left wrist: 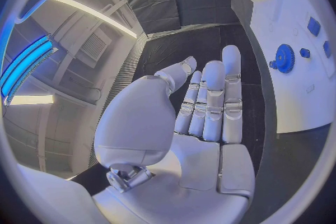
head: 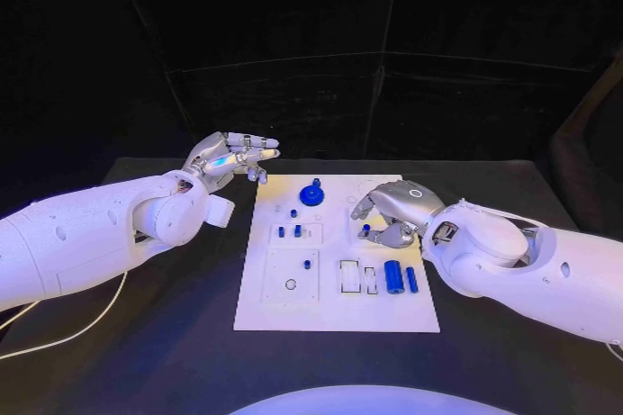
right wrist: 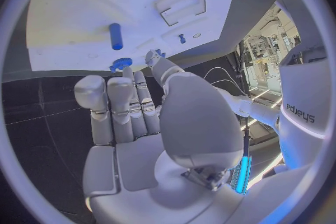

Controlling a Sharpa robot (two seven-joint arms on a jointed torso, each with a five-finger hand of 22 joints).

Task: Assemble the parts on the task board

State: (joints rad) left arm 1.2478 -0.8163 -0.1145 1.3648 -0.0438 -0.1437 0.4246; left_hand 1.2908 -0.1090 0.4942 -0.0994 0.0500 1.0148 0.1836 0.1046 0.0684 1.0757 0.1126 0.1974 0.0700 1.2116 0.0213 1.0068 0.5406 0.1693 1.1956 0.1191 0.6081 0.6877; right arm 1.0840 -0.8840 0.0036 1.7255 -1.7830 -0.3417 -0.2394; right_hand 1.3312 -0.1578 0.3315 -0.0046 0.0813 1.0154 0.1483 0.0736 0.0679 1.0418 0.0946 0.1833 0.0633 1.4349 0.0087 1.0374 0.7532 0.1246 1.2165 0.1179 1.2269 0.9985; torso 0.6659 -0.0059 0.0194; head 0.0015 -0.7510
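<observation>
The white task board (head: 340,307) lies in the middle of the table. A blue gear (head: 311,195) sits near its far edge, with small blue pegs (head: 296,230) just nearer. A thick blue cylinder (head: 392,277) and a thin blue peg (head: 413,280) lie at its right side. My left hand (head: 234,157) is raised off the board's far left corner, palm (left wrist: 203,162) flat and empty, the gear (left wrist: 285,57) off to its side. My right hand (head: 390,213) hovers over the board's right half, fingers (right wrist: 126,101) partly curled, nothing in the palm. A blue peg (right wrist: 115,36) lies just beyond them.
Empty rectangular slots (head: 350,275) lie left of the thick cylinder, and a framed recess (head: 291,273) sits on the board's left half. Black table (head: 169,325) surrounds the board. A white cable (head: 78,329) trails under my left arm.
</observation>
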